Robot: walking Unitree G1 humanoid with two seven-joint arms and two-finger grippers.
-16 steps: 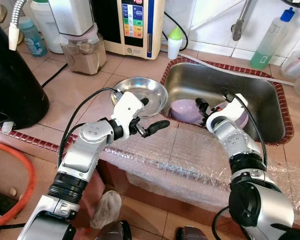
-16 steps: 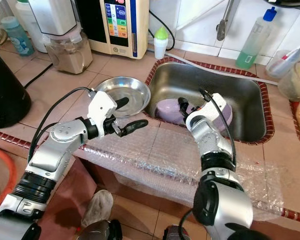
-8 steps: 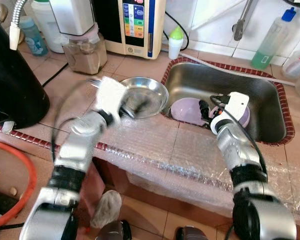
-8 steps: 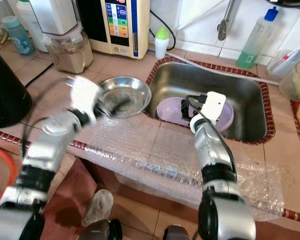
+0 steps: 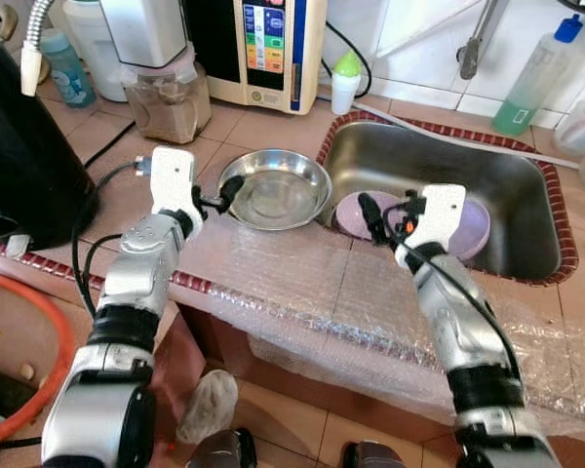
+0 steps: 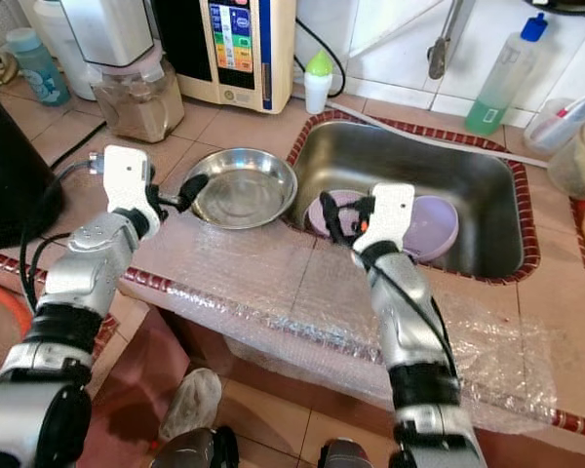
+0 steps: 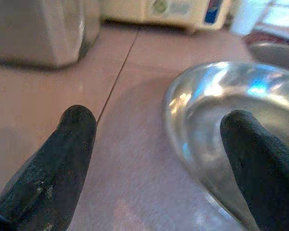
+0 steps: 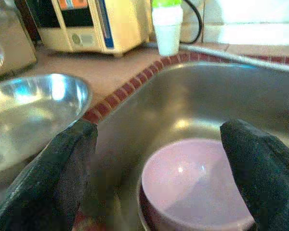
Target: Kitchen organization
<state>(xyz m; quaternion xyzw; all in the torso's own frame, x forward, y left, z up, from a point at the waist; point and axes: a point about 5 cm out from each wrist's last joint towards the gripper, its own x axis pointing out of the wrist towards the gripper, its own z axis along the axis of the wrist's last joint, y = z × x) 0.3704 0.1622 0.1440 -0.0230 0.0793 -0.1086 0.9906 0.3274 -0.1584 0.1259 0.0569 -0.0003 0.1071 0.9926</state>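
Terracotta tiles run across my worktop (image 5: 263, 132), with a stainless steel sink basin (image 5: 439, 166) sunk into it on my right and a sheet of bubble wrap (image 5: 312, 283) draped over the near edge.

My left gripper (image 7: 156, 132) sits at the near-left rim of the shallow round steel bowl (image 5: 275, 188) on the counter beside the sink, its fingers spread wide: one fingertip is over bare tile outside the rim, the other over the bowl's inner slope. I judge the step in hand is taking that rim. To do it well I would bring the fingers down so the rim lies squarely between them, then pinch gently; polished metal is likely to slide or tip if I catch just the lip.

My right gripper (image 8: 164, 154) hovers over the sink's near-left corner, fingers also well apart and holding nothing, aimed at the lilac plastic bowl (image 8: 195, 185).

As for containers: the steel bowl looks empty and dry. The lilac bowl seems to sit nested in or against a second lilac dish (image 5: 468, 224); both appear empty. Behind them, a cream microwave oven (image 5: 268, 49), a blender jar with brownish contents (image 5: 166, 97), a small white bottle with a green cap (image 5: 344, 83) and a green liquid soap bottle (image 5: 531, 83) stand against the wall.
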